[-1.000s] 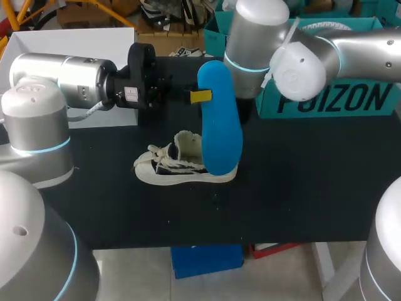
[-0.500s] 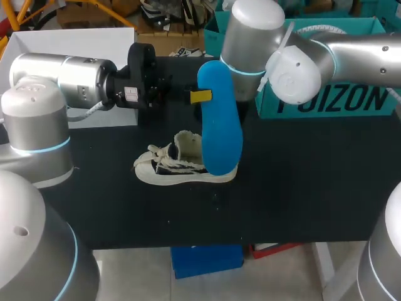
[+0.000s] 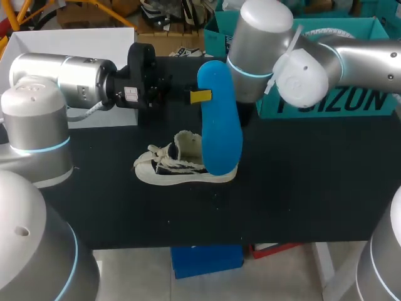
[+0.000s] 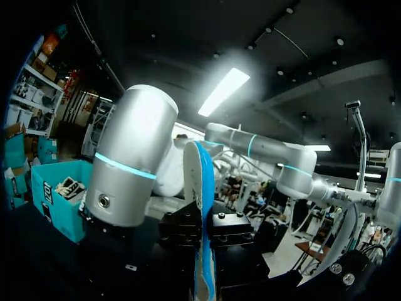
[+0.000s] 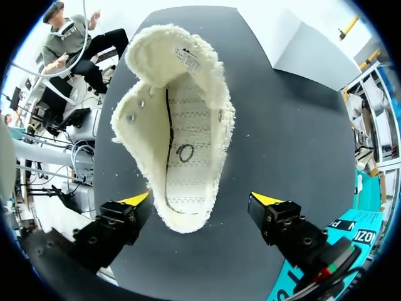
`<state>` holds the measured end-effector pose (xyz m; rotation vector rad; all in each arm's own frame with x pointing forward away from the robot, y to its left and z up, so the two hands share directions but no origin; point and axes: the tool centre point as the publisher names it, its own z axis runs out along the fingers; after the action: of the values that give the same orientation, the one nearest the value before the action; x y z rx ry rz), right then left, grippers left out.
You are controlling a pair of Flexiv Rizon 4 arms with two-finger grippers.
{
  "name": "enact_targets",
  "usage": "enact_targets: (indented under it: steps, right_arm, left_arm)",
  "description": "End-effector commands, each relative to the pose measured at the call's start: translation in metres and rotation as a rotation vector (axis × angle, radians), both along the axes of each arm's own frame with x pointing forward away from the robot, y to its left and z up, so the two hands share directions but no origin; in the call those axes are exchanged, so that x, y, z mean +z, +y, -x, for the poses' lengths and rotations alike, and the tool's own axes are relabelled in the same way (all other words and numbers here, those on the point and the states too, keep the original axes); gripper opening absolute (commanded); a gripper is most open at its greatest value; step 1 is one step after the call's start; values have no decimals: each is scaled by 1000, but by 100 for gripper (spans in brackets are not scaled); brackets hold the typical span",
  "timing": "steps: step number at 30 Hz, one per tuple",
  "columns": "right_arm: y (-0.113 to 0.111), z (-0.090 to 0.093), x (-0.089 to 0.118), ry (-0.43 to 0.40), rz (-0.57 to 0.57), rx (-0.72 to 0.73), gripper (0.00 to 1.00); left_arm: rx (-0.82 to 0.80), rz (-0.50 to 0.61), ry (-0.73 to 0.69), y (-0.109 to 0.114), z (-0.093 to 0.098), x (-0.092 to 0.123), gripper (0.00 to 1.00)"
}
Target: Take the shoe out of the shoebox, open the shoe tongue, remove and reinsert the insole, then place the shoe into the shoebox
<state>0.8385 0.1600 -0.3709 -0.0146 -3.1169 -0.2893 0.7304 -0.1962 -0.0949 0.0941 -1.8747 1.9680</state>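
**Insole out of the shoe, poised to go back in**

Left tool (image 4: 203,229) pinches the blue insole (image 3: 219,125) by its flat faces and holds it upright, with its lower end at the heel of the shoe (image 3: 175,164). The shoe sits on the black bench (image 3: 301,188), and the teal shoebox (image 3: 326,100) stands at the far right. Right tool (image 5: 203,199) hangs over the shoe's opening with its fingers spread on either side of the heel, gripping nothing. Reinsertion looks like the step in hand. To do it well, tilt the insole toe-first into the opening, steady the heel with the right tool, and slide the insole flat without creasing it.
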Motion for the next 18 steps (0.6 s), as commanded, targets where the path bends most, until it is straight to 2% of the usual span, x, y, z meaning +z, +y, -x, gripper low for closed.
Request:
enact_targets:
  steps: [1,9,18]
  right_arm:
    - [-12,7,2,-22,-49,-2,100]
    - [-22,13,4,-50,-144,-27,100]
    - [-35,20,-7,-95,-338,-75,100]
  left_arm:
    - [6,1,-2,-2,1,-1,0]
    - [6,1,-2,-2,1,-1,0]
    - [6,1,-2,-2,1,-1,0]
